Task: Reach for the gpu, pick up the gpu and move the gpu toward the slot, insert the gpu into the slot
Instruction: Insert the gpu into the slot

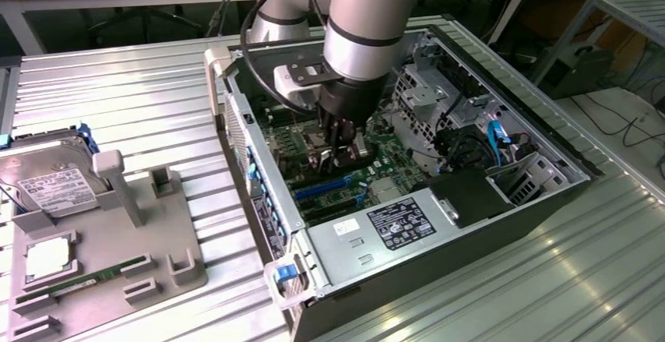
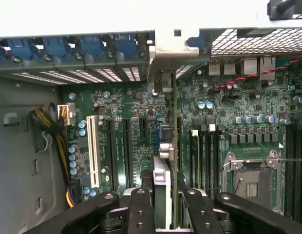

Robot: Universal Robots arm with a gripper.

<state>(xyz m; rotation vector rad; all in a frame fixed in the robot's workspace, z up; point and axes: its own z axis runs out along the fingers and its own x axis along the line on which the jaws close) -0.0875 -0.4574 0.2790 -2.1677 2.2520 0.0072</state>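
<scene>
Closest to my wrist camera, the gripper (image 2: 165, 197) has its two black fingers (image 2: 141, 209) closed on the gpu (image 2: 174, 126), one finger against each face of the card. I see the gpu edge-on, as a thin dark line running straight away from the fingers and standing upright over the green motherboard (image 2: 131, 105). Its silvery metal bracket (image 2: 166, 48) is at the far end, against the perforated rear wall (image 2: 112, 73) of the case. The blue slot (image 2: 164, 130) lies just beside the card's lower edge and is partly hidden by it. The card runs in line with the slot, but I cannot tell whether it is seated in the groove or held just above it. On one side of the card is a long white expansion slot (image 2: 94, 151). On the other side are the black memory slots (image 2: 204, 156) and, beyond them, the open CPU socket (image 2: 251, 180). In the exterior view, the arm (image 1: 364, 30) reaches down into the open computer case (image 1: 540, 135), which lies on its side on a ribbed metal table (image 1: 135, 93). The gripper (image 1: 343, 151) sits low over the middle of the board. A labelled power supply (image 1: 400, 221) fills the case's near end. Well apart from the case, on the exterior view's left, a grey fixture (image 1: 124, 241) holds a silver hard drive (image 1: 47, 178) and a green memory stick (image 1: 89, 280).
</scene>
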